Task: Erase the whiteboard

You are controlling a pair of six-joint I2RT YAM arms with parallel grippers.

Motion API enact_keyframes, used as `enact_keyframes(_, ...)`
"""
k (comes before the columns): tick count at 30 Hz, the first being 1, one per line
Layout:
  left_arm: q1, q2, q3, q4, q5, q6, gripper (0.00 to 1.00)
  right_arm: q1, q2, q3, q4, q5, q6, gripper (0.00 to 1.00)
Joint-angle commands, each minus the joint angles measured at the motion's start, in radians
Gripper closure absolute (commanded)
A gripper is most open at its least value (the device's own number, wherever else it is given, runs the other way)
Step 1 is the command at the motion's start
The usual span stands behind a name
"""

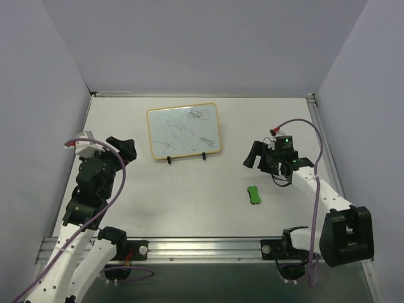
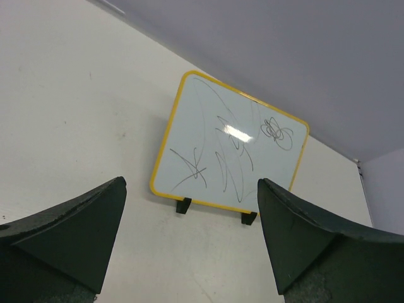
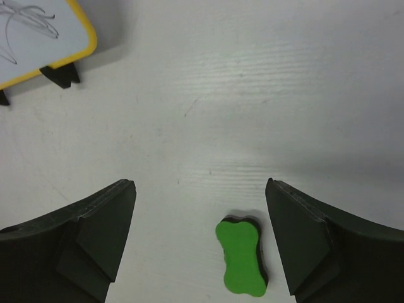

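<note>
The whiteboard (image 1: 184, 130) lies at the back middle of the table, yellow-framed, with dark scribbles and two black feet on its near edge. It also shows in the left wrist view (image 2: 230, 148), and its corner shows in the right wrist view (image 3: 38, 38). The green eraser (image 1: 254, 194) lies on the table near the right arm; in the right wrist view the eraser (image 3: 241, 257) sits below and between the jaws, nearer the right one. My right gripper (image 1: 254, 155) is open and empty above it. My left gripper (image 1: 122, 148) is open and empty, left of the board.
Purple-grey walls enclose the table on the left, back and right. A metal rail (image 1: 202, 243) runs along the near edge by the arm bases. A cable (image 1: 309, 136) loops over the right arm.
</note>
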Motion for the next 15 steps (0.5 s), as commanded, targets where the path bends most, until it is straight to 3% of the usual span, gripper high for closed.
enact_keyframes(1, 0.006, 0.006, 0.084, -0.143, 0.142, 0.014, 0.06, 0.082, -0.049, 0.043, -0.158, 0.174, 0.08, 0.14)
enact_keyframes(5, 0.009, -0.001, 0.125, -0.16, 0.191, 0.039, 0.06, 0.134, -0.129, 0.03, -0.21, 0.254, 0.157, 0.2)
enact_keyframes(10, 0.018, 0.156, 0.211, -0.203, 0.347, 0.018, 0.06, 0.222, -0.117, 0.046, -0.316, 0.344, 0.262, 0.22)
enact_keyframes(15, 0.024, 0.207, 0.167, -0.139, 0.38, -0.034, 0.06, 0.285, -0.138, -0.003, -0.348, 0.351, 0.319, 0.23)
